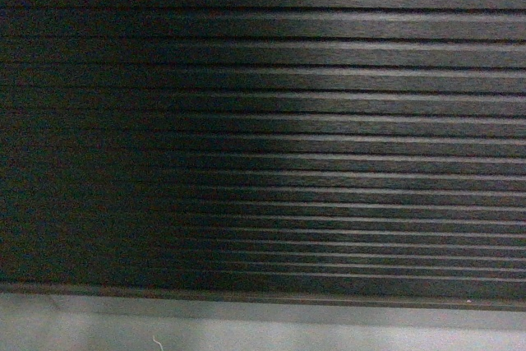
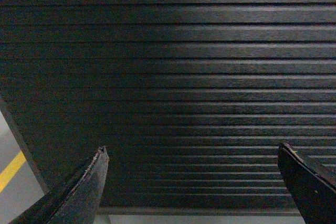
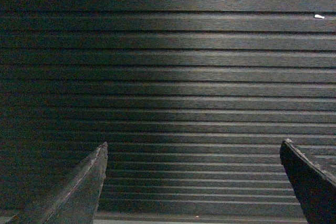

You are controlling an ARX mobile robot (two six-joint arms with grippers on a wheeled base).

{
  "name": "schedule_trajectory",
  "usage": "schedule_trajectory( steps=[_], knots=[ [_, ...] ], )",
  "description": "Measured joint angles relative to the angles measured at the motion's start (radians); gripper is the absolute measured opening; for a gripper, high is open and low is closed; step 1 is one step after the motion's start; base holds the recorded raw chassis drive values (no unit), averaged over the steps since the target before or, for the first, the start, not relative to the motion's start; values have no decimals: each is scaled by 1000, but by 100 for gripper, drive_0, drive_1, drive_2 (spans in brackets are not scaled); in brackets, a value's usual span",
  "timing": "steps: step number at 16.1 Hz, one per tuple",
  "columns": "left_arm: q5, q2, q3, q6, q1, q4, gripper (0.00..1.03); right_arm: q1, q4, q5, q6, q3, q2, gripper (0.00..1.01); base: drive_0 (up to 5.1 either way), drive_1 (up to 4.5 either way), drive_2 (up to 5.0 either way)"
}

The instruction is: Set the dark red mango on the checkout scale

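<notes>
the checkout (image 1: 271,121) fills every view, only its dark slatted front showing; its top lies beyond the upper edges. the left gripper (image 2: 194,182) and right gripper (image 3: 194,179) show only dark finger tips, cut off at the bottom. a tiny white speck (image 3: 319,17) is too small to tell.

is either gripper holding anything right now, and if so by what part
Nothing is held. The left gripper and right gripper are both open and empty, facing the slatted front of the checkout. No mango is in view.
</notes>
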Motion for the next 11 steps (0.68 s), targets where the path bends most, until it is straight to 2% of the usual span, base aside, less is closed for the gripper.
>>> schedule_trajectory(
  steps=[11],
  knots=[
    [-2, 0, 0, 0, 0, 1, 98, 0, -2, -2, 0, 0, 0, 98, 0, 0, 0]
  ],
)
